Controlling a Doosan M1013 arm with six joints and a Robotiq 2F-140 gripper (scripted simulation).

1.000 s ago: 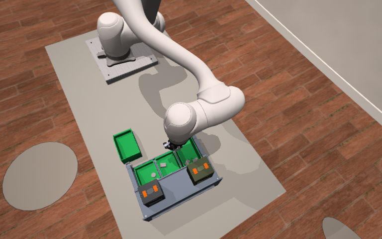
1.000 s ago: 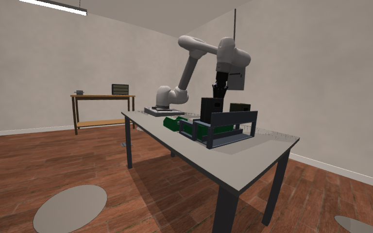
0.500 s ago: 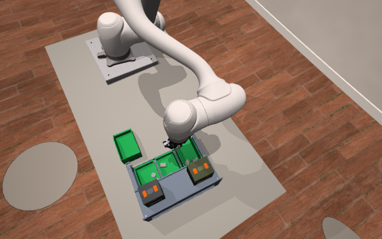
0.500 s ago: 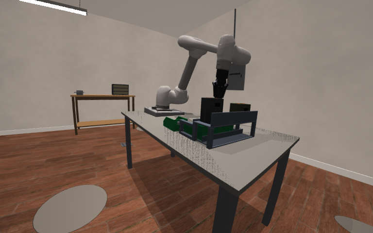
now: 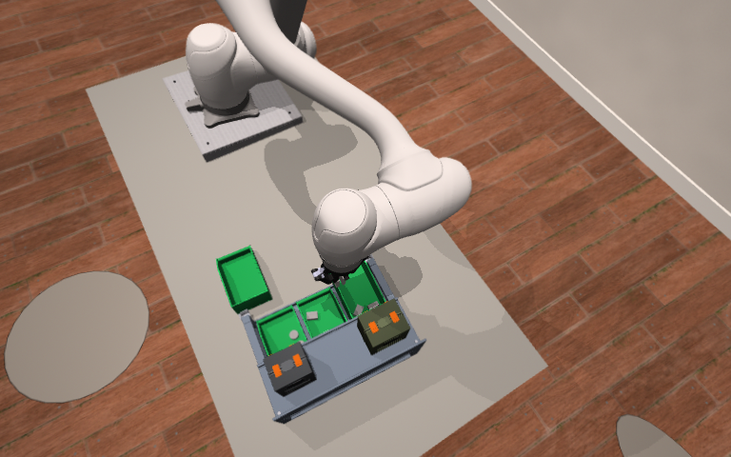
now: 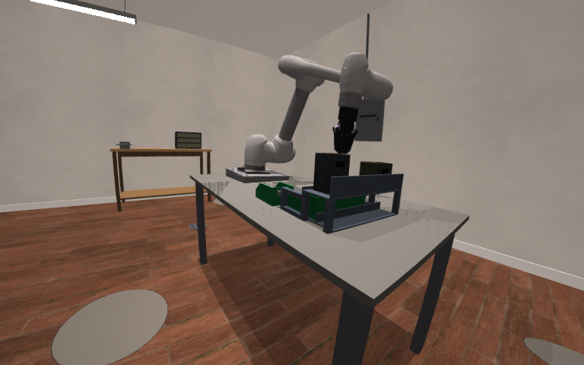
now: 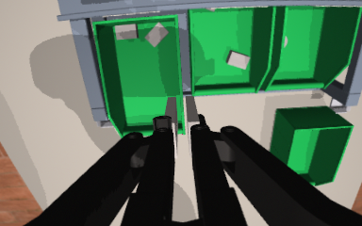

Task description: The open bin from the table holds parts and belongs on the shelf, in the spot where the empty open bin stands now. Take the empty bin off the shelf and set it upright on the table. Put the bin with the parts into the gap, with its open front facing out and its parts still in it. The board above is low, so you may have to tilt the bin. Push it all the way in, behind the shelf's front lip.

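The gripper (image 5: pixel 340 280) (image 6: pixel 342 151) (image 7: pixel 181 109) points downward above the shelf's end bay, its fingers drawn nearly together with only a narrow slot between them. Nothing is clamped in that slot (the bin's side wall lines up with it in the wrist view, but lies beneath the fingertips).

The bin with the parts (image 5: pixel 360 288) (image 7: pixel 148 80) occupies the end bay of the shelf (image 5: pixel 339 355) (image 6: pixel 366 185) (image 7: pixel 90 71), below the gripper. Its front end projects farther out than the fronts of the neighbouring bins, so it is not fully home. Two grey parts (image 5: pixel 365 307) (image 7: pixel 156 34) lie inside at the inner end, near the edge of the top board.

Next to it stands the middle bin (image 5: pixel 325 301) (image 7: pixel 222 52), containing a pale block (image 5: pixel 311 315) (image 7: pixel 238 59). The far bin (image 5: pixel 275 328) (image 7: pixel 306 47) holds a round grey piece (image 5: pixel 293 334) (partly hidden in the wrist view).

The empty bin (image 5: pixel 244 277) (image 6: pixel 268 195) (image 7: pixel 311 141) stands upright on the table (image 5: pixel 188 205) (image 6: pixel 301 240) (image 7: pixel 47 141), near the shelf's opposite end and apart from the gripper.

On the top board rest an olive case (image 5: pixel 384 326) (image 6: pixel 376 167), over the end bay's side, and a dark grey case (image 5: pixel 289 368) (image 6: pixel 331 172) at the other end. Both have orange latches. The arm's base plate (image 5: pixel 215 148) (image 6: pixel 234 174) sits farther back on the table.

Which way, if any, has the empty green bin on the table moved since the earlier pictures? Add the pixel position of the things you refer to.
No; the empty bin (image 5: pixel 244 277) (image 7: pixel 313 153) sits unshifted beside the shelf's (image 5: pixel 345 355) near corner.
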